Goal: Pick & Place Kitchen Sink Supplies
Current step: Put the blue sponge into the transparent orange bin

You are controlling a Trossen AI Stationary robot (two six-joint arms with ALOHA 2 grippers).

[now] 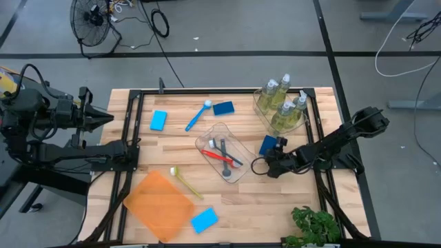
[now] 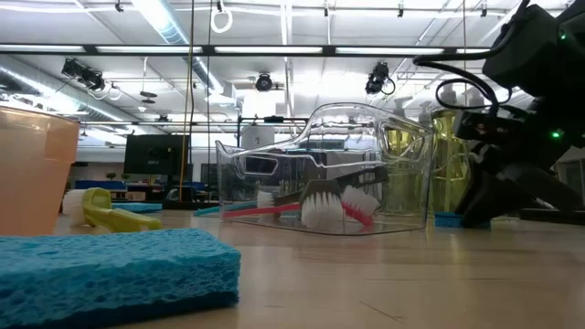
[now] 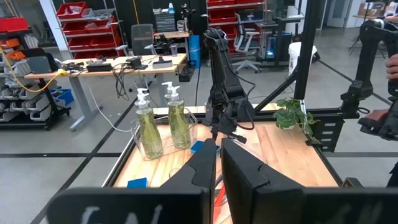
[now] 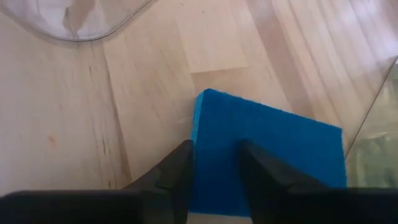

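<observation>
Seen from above, a wooden tabletop (image 1: 165, 155) is carrying a clear tub (image 1: 224, 158) at its centre, with a red brush (image 1: 218, 156) and a grey brush (image 1: 228, 153) lying inside. The right gripper (image 1: 274, 156) is reaching in from the right edge, pressed down over a dark blue sponge (image 1: 268, 144) lying just right of that tub; its jaws are straddling the sponge's edge, narrowly apart. A second tub (image 1: 256, 102) near the far right corner is holding the soap bottles (image 1: 282, 103). A blue brush (image 1: 198, 116) and two more sponges are lying toward the far edge. An orange tray (image 1: 158, 205) is sitting at the near left corner, a yellow-green brush (image 1: 185, 180) beside it. The left gripper (image 1: 103, 116) is hanging off the left edge, jaws together. At table height, a near sponge (image 2: 110, 270) is filling the foreground before the centre tub. The left wrist view is showing closed fingers (image 3: 202, 168). The right wrist view is showing two dark fingers (image 4: 177, 174) resting on the dark blue sponge.
</observation>
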